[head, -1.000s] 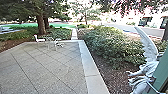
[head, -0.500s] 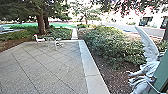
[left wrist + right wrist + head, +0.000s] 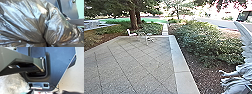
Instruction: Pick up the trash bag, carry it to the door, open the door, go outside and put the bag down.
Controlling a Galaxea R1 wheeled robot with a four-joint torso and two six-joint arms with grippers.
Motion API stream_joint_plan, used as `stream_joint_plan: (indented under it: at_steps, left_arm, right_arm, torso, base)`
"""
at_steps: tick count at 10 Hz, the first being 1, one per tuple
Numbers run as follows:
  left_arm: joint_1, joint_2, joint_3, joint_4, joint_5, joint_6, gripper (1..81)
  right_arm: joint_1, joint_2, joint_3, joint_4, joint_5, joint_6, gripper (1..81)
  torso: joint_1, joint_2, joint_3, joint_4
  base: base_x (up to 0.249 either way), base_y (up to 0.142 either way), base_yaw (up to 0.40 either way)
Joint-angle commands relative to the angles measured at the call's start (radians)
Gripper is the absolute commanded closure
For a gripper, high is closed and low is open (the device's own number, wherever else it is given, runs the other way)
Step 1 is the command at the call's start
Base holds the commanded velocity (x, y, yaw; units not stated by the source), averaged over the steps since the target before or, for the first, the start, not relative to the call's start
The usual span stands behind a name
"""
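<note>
While the trash bag (image 3: pixel 28 25) bulges, creased, contents hidden, end effectors' states unclear

The winged statue (image 3: pixel 237 88) is cut by the head view's right edge. The trash bag (image 3: pixel 28 23) passes beyond the left wrist view's edges. The white chair (image 3: pixel 132 34) is too small for details.

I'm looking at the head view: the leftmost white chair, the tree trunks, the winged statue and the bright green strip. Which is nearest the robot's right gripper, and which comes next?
1. Winged statue: close, on the right
2. Leftmost white chair: far edge of the paving, left
3. Tree trunks: behind the chair, left
4. Bright green strip: beyond the trunks
</note>
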Motion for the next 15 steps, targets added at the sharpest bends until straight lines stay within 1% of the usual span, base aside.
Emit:
stream_joint_plan:
  at_steps: [1,3,4,5,6,7,8,9,10,11,12,14,15]
  left_arm:
    - [-0.038,-0.005,0.001,-0.005,0.067,0.004,81.1]
    - [-0.051,-0.018,0.006,-0.011,0.066,0.001,81.1]
    - [-0.060,-0.026,0.023,-0.014,0.069,-0.001,81.1]
    - [-0.074,-0.047,0.056,-0.017,0.072,-0.001,81.1]
    - [-0.086,-0.084,0.112,-0.017,0.074,-0.002,81.1]
    - [-0.101,-0.141,0.185,-0.017,0.075,-0.005,81.1]
    - [-0.124,-0.184,0.231,-0.021,0.077,-0.007,81.1]
    - [-0.152,-0.234,0.274,-0.057,0.084,-0.007,81.1]
    - [-0.186,-0.273,0.306,-0.093,0.095,-0.007,81.1]
    - [-0.229,-0.311,0.329,-0.142,0.129,-0.007,81.1]
    - [-0.277,-0.337,0.336,-0.175,0.150,-0.007,81.1]
    - [-0.382,-0.380,0.325,-0.252,0.230,-0.007,81.1]
    - [-0.429,-0.393,0.322,-0.274,0.252,-0.007,81.1]
  right_arm:
    - [0.025,0.000,-0.001,-0.002,-0.055,-0.005,1.0]
    - [0.035,-0.001,-0.007,-0.002,-0.064,0.000,1.0]
    - [0.045,-0.003,-0.012,-0.009,-0.121,-0.006,1.0]
    - [0.049,-0.006,0.005,-0.011,-0.139,-0.008,1.0]
    - [0.051,-0.032,0.045,-0.009,-0.133,-0.008,1.0]
    - [0.052,-0.100,0.150,-0.002,-0.124,-0.005,1.0]
    - [0.057,-0.173,0.261,0.004,-0.122,0.001,1.0]
    - [0.060,-0.257,0.386,0.003,-0.121,0.004,1.0]
    - [0.069,-0.291,0.432,0.004,-0.122,0.004,1.0]
    - [0.075,-0.301,0.436,0.006,-0.122,0.004,1.0]
    - [0.078,-0.299,0.435,0.003,-0.124,0.004,1.0]
    - [0.078,-0.281,0.418,0.000,-0.125,0.003,1.0]
    - [0.078,-0.270,0.401,-0.002,-0.125,0.003,1.0]
  torso:
    - [0.000,0.000,0.000,0.000]
    - [0.000,0.000,0.000,0.000]
    - [0.000,0.000,0.000,0.000]
    - [0.000,0.000,0.000,0.000]
    - [0.000,0.000,0.000,0.000]
    - [0.000,0.000,-0.001,0.000]
    - [0.000,0.000,-0.001,0.000]
    - [0.000,0.000,-0.001,0.000]
    - [0.000,0.000,-0.001,0.000]
    - [0.000,0.000,-0.047,0.000]
    - [0.000,0.000,-0.076,0.000]
    - [0.000,0.000,-0.117,0.000]
    - [0.000,0.000,-0.145,0.000]
  base:
    - [0.000,0.000,0.000]
    - [0.000,0.000,0.000]
    - [0.000,0.000,0.000]
    - [0.000,0.000,0.000]
    - [0.000,0.000,0.000]
    - [0.000,0.000,0.000]
    - [0.000,0.000,0.000]
    - [0.000,0.000,0.000]
    - [0.000,0.000,0.000]
    - [0.000,0.000,0.000]
    - [0.000,0.000,0.000]
    - [0.000,0.000,0.000]
    - [0.000,0.000,0.000]
